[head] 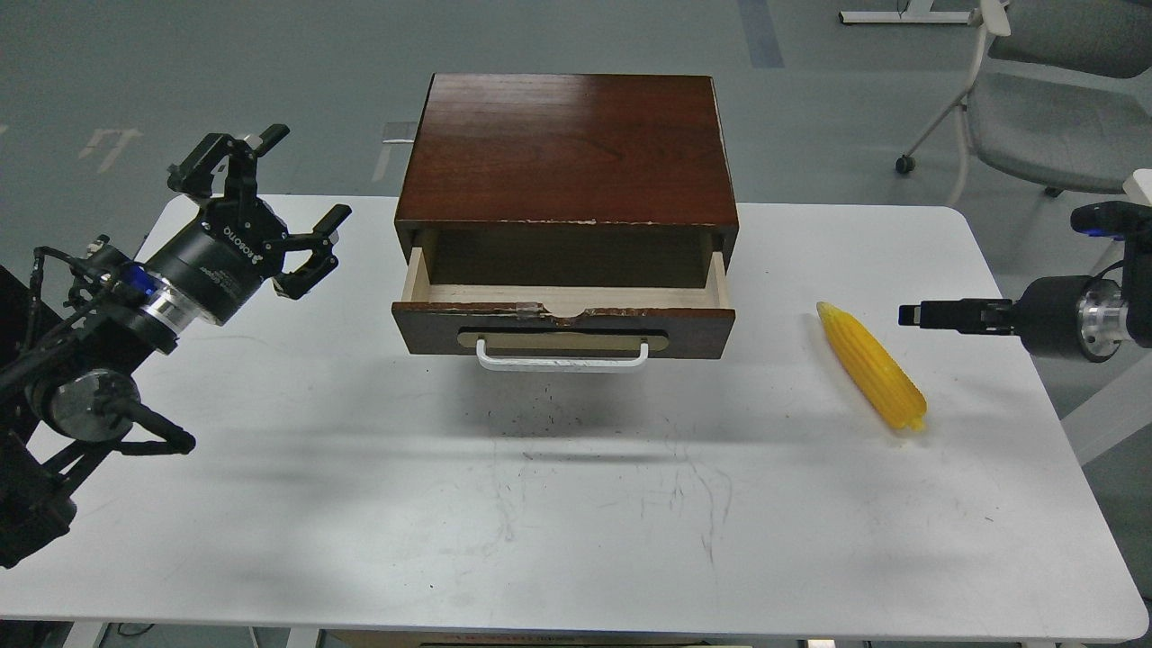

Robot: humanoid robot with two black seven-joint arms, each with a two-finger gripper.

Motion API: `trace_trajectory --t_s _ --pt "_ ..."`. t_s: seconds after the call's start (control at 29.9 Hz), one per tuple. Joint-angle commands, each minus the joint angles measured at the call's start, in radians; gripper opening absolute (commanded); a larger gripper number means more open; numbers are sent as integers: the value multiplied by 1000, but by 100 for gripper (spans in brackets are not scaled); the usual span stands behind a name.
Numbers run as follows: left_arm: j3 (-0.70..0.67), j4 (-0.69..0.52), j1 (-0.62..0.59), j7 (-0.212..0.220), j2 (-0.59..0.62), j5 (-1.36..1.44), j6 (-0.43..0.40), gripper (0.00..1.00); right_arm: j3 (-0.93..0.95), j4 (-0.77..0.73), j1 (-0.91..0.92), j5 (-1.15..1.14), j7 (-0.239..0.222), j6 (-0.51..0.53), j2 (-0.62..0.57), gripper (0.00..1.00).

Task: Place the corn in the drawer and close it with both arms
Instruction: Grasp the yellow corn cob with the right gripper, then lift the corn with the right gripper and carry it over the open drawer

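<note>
The yellow corn [871,367] lies on the white table [576,504], right of the drawer, its point toward the back left. The dark red-brown drawer [564,329] stands pulled out, its pale wood inside empty, with the white bar handle [562,358] at the front. My left gripper [268,203] is open and empty, held above the table left of the drawer. My right gripper [918,314] is seen edge-on, right of the corn and apart from it, pointing left. Its fingers cannot be told apart.
The drawer sits in a dark wooden cabinet [567,144] at the back middle of the table. A grey chair [1048,112] stands on the floor behind the table's right corner. The table's right edge is near my right arm.
</note>
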Motion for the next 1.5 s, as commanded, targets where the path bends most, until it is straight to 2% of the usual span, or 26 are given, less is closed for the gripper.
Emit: trace_trajectory --t_s 0.0,0.3,0.4,0.43,0.5,0.53,0.6,0.64,0.67,0.74,0.84,1.0,1.17,1.34,1.47 --pt "0 -1 0 0 1 0 0 100 -93 -62 4 -5 0 -60 71 100" --pt "-1 -1 0 -2 1 0 0 100 -196 -99 -1 -5 0 -143 171 99" --pt "-1 -3 0 -2 2 0 0 100 -216 -111 -4 -5 0 -158 194 96" --pt "-1 -3 0 -2 2 0 0 100 -232 -111 -6 -5 0 -158 200 93" --pt "-1 -3 0 -2 2 0 0 100 -252 -111 -6 -5 0 -161 202 82" --pt "-1 -3 0 -2 2 0 0 100 -258 -111 -7 -5 0 -161 202 63" --pt "-1 -3 0 -2 2 0 0 100 -258 -109 -7 -5 0 -161 202 42" --pt "-1 -3 0 -2 2 3 0 100 -258 -105 -7 -4 0 -161 202 27" --pt "-1 -3 0 -2 2 3 0 100 -258 -100 -6 -4 0 -161 197 16" --pt "-1 -3 0 0 2 5 0 100 -258 -93 3 -2 0 -163 191 8" --pt "-1 -3 0 0 1 5 0 100 -255 -73 26 1 0 -164 173 4" --pt "-1 -3 0 0 1 6 0 100 -216 -19 134 31 0 -180 130 4" --pt "-1 -3 0 0 1 6 0 100 -183 85 339 145 0 -178 71 5" --pt "-1 -3 0 0 -2 6 0 100 -187 165 500 157 0 -169 85 5" --pt "-1 -3 0 0 -2 6 0 100 -254 205 597 149 0 -169 185 7"
